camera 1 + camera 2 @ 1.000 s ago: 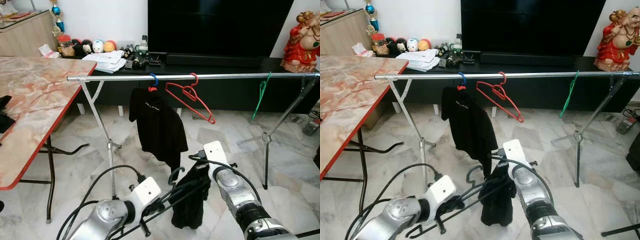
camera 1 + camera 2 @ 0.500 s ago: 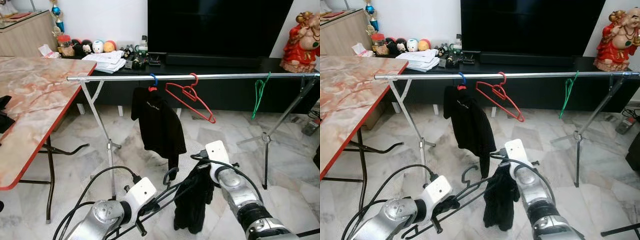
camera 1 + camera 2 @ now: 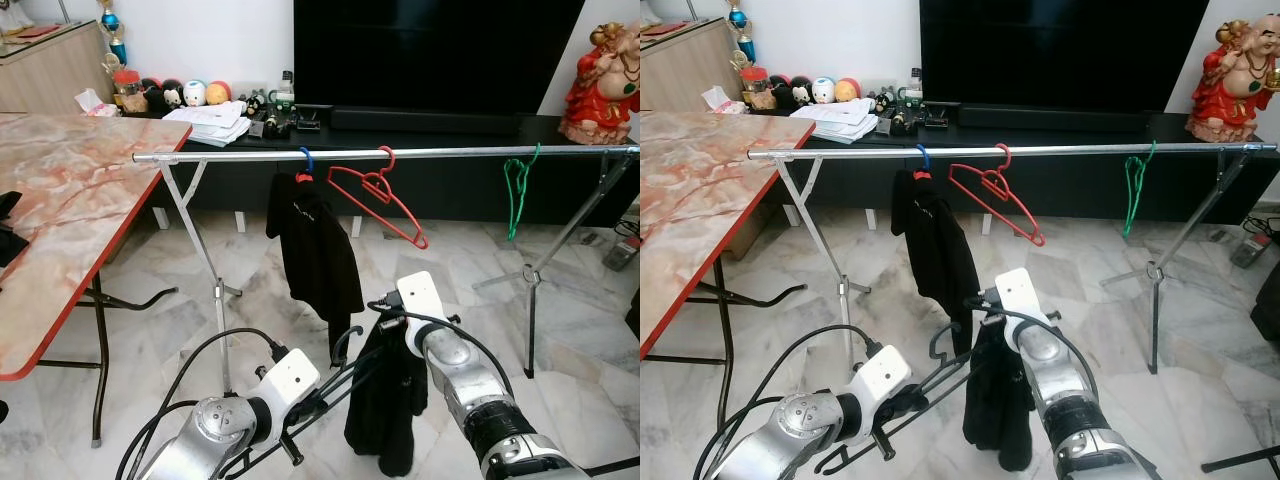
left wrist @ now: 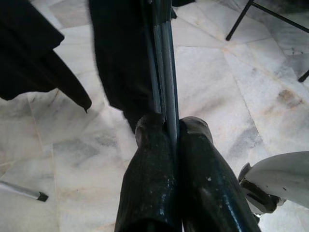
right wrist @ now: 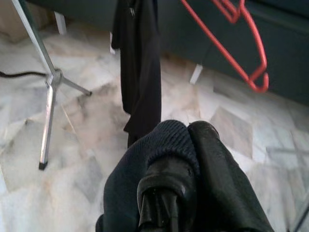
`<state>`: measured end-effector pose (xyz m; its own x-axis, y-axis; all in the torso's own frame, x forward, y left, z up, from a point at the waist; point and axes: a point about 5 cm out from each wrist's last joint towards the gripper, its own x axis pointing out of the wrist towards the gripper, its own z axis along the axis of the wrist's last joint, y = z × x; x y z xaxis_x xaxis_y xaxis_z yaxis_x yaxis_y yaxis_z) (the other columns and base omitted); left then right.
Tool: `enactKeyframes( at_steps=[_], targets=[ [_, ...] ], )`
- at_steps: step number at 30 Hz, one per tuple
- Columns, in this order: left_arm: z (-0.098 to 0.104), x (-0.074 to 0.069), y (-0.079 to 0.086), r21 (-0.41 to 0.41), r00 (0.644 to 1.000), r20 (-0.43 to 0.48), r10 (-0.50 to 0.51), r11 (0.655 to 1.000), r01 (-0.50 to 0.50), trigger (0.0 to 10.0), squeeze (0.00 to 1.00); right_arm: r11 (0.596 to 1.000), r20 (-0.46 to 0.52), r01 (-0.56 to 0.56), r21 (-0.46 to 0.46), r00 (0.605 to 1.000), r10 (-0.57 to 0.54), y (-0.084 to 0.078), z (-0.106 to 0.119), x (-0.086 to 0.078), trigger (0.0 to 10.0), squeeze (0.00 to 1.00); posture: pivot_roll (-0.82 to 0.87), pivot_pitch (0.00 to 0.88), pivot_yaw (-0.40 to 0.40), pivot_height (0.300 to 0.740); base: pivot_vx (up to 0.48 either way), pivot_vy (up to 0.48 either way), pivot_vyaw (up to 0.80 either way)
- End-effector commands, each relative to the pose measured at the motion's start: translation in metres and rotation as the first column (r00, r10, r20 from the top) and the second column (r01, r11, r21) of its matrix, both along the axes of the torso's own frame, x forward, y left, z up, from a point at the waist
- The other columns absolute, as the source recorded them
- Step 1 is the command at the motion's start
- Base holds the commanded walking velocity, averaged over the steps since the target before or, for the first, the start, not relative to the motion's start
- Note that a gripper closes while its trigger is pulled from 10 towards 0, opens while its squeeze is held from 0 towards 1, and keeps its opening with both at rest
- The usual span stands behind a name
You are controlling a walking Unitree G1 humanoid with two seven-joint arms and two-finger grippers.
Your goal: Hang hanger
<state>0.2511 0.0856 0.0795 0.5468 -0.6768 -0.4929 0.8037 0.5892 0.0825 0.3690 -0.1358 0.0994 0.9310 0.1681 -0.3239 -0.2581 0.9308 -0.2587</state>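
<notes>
Low in the centre, our left gripper (image 4: 171, 130) pinches the thin dark wire hanger (image 3: 345, 345) between glossy black fingers, while our right gripper (image 5: 186, 145) is clamped on the soft knit black garment (image 3: 390, 400) draped from it. Above runs the shiny steel rail (image 3: 450, 153) (a red hanger (image 3: 380, 200) and black shirt (image 3: 315, 250) hang there). Since the earlier frame, our right arm has risen, lifting the garment.

My right pincer (image 3: 384, 326) has risen and moved forward toward the rail (image 3: 400, 153), lifting the dark garment (image 3: 388, 400) higher so it hangs longer beneath. The black hanger (image 3: 345, 345) hook has come up closer to the hung black shirt (image 3: 315, 250). The green hanger (image 3: 516, 190) has swung round.
</notes>
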Motion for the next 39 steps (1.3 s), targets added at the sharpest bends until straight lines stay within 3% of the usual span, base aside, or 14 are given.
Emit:
enactKeyframes(
  at_steps=[1, 5, 7, 9, 10, 14, 18, 23, 25, 27, 31, 32, 36, 39],
  targets=[
    [0.002, -0.002, -0.007, -0.013, 0.999, 0.006, -0.040, 0.999, 0.040, 10.0, 0.00, 0.997, 0.083, -0.062, 0.050, 0.995, 0.058, 0.014, 0.029, 0.008, 10.0, 0.00, 0.05, 0.000, -0.035, 0.740, 0.000, 0.000, 0.00],
    [0.002, -0.001, -0.010, -0.026, 0.998, 0.001, -0.061, 0.998, 0.061, 10.0, 0.00, 0.985, 0.098, -0.145, 0.094, 0.986, 0.136, 0.027, 0.039, 0.005, 10.0, 0.00, 0.04, 0.000, -0.033, 0.740, 0.000, 0.000, 0.00],
    [0.002, 0.000, -0.014, -0.040, 0.998, -0.002, -0.068, 0.997, 0.068, 10.0, 0.00, 0.982, 0.106, -0.180, 0.065, 0.979, 0.172, 0.029, 0.039, 0.002, 10.0, 0.00, 0.04, 0.000, -0.032, 0.740, 0.000, 0.000, 0.00],
    [0.002, 0.001, -0.015, -0.040, 0.998, -0.001, -0.068, 0.997, 0.068, 10.0, 0.00, 0.983, 0.100, -0.176, 0.050, 0.980, 0.171, 0.027, 0.037, 0.001, 10.0, 0.00, 0.04, 0.000, -0.032, 0.740, 0.000, 0.000, 0.00],
    [0.001, 0.007, -0.014, -0.022, 1.000, 0.020, -0.021, 1.000, 0.021, 10.0, 0.00, 0.988, 0.072, -0.155, 0.002, 0.985, 0.155, 0.021, 0.030, -0.001, 10.0, 0.00, 0.04, 0.000, -0.032, 0.740, 0.000, 0.000, 0.00],
    [0.004, 0.023, -0.004, -0.003, 0.989, 0.080, 0.125, 0.992, -0.125, 10.0, 0.00, 0.997, 0.028, -0.079, -0.026, 0.996, 0.080, 0.008, 0.019, -0.003, 10.0, 0.00, 0.04, 0.000, -0.034, 0.740, 0.000, 0.000, 0.00],
    [0.007, 0.028, 0.003, -0.013, 0.980, 0.094, 0.175, 0.984, -0.175, 10.0, 0.00, 0.997, 0.019, 0.002, -0.075, 1.000, 0.000, -0.006, 0.012, -0.004, 10.0, 0.00, 0.05, 0.000, -0.033, 0.740, 0.000, 0.000, 0.00],
    [0.006, 0.027, 0.003, -0.020, 0.983, 0.090, 0.163, 0.987, -0.161, 10.0, 0.00, 0.998, 0.023, -0.028, -0.064, 0.999, 0.029, -0.001, 0.013, -0.006, 10.0, 0.00, 0.04, 0.000, -0.031, 0.740, 0.000, 0.000, 0.00],
    [0.005, 0.026, 0.001, -0.024, 0.984, 0.084, 0.154, 0.988, -0.153, 10.0, 0.00, 0.997, 0.028, -0.066, -0.033, 0.997, 0.067, 0.008, 0.017, -0.006, 10.0, 0.00, 0.04, 0.000, -0.029, 0.740, 0.000, 0.000, 0.00],
    [0.004, 0.025, -0.002, -0.024, 0.986, 0.080, 0.147, 0.989, -0.146, 10.0, 0.00, 0.984, 0.061, -0.143, 0.106, 0.989, 0.137, 0.032, 0.036, -0.011, 10.0, 0.00, 0.04, 0.000, -0.031, 0.740, 0.000, 0.000, 0.00],
    [0.003, 0.025, -0.005, -0.020, 0.986, 0.078, 0.147, 0.989, -0.146, 10.0, 0.00, 0.941, 0.085, -0.164, 0.298, 0.986, 0.145, 0.053, 0.055, -0.023, 10.0, 0.00, 0.04, 0.000, -0.035, 0.740, 0.000, 0.000, 0.00],
    [0.002, 0.025, -0.005, -0.016, 0.986, 0.076, 0.148, 0.989, -0.148, 10.0, 0.00, 0.938, 0.086, -0.163, 0.307, 0.986, 0.143, 0.055, 0.056, -0.027, 10.0, 0.00, 0.04, 0.000, -0.035, 0.740, 0.000, 0.000, 0.00],
    [0.001, 0.025, -0.005, -0.014, 0.985, 0.072, 0.156, 0.988, -0.156, 10.0, 0.00, 0.964, 0.040, -0.087, 0.251, 0.996, 0.080, 0.046, 0.038, -0.031, 10.0, 0.00, 0.03, 0.000, -0.027, 0.740, 0.000, 0.000, 0.00],
    [0.000, 0.026, -0.004, -0.006, 0.983, 0.075, 0.165, 0.986, -0.165, 10.0, 0.00, 0.987, -0.018, 0.052, 0.150, 0.999, -0.050, 0.021, 0.016, -0.031, 10.0, 0.00, 0.04, 0.000, -0.025, 0.740, 0.000, 0.000, 0.00]
  ],
)
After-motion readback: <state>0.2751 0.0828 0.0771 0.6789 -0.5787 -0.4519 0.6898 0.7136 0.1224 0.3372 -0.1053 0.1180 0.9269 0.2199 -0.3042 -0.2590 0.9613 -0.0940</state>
